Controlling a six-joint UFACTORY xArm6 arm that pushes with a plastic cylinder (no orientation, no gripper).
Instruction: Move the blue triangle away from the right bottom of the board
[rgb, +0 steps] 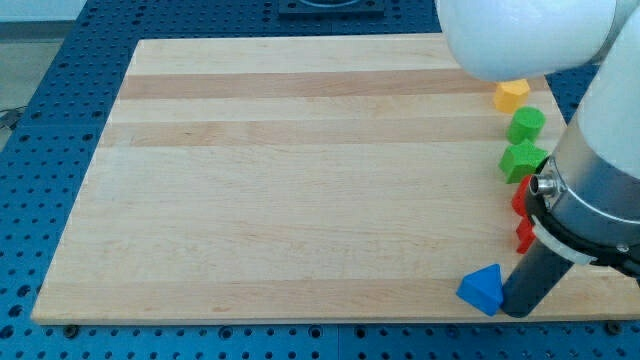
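Blue triangle (482, 289) is sitting at the board's (300, 200) bottom right, close to the lower edge, with bare wood lying open to its left. My tip (517, 312) is resting just beside it on the view's right, seemingly touching its flank; that placement is suiting a leftward shove, away from the corner. No pincer is fitted, so there is nothing to open or close. Farther right, the yellow block (511, 95), green cylinder (526, 124), green block (522, 160) and two partly hidden red blocks (521, 197) are lining the right edge, clear of that path.
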